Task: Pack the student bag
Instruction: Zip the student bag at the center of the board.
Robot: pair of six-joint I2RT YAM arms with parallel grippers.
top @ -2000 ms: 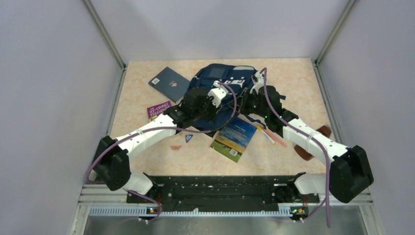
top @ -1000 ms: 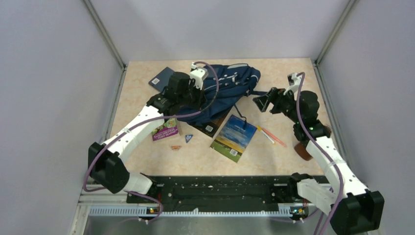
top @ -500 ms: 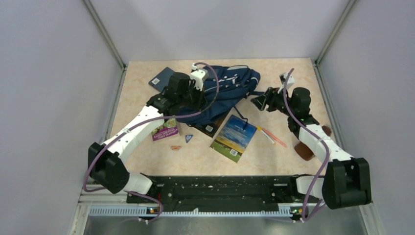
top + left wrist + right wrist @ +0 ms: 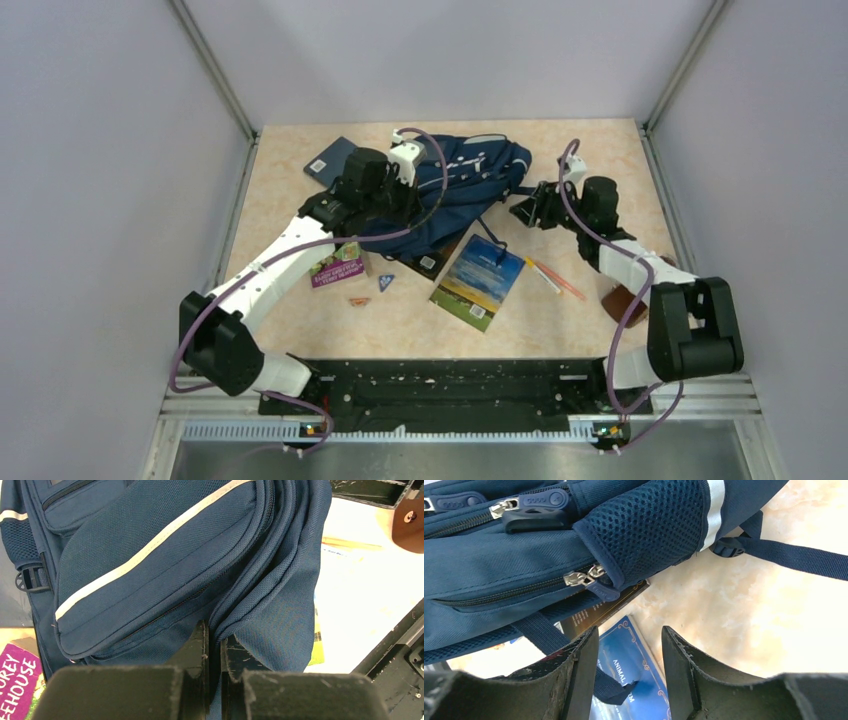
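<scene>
The student bag (image 4: 465,180), navy blue with pale stripes, lies at the back middle of the table. My left gripper (image 4: 397,207) is at its left front side and is shut on a fold of the bag's fabric (image 4: 250,605), with the cloth pinched between the jaws (image 4: 213,647). My right gripper (image 4: 524,210) hovers just off the bag's right side, open with nothing between its fingers (image 4: 629,631). A silver zipper pull (image 4: 583,576) below the mesh pocket (image 4: 649,525) lies a little ahead of the right fingertips. A loose strap (image 4: 541,630) runs past the right gripper's left finger.
A blue landscape-cover book (image 4: 480,280) lies in front of the bag, and a dark book (image 4: 432,262) pokes out from under it. There is also a dark blue book (image 4: 330,160) at the back left, a purple book (image 4: 338,268), pens (image 4: 555,278) and a brown object (image 4: 625,300).
My right gripper has moved left and down toward the bag's right side, and its jaws have widened. The left gripper has closed on the bag and moved up a little.
</scene>
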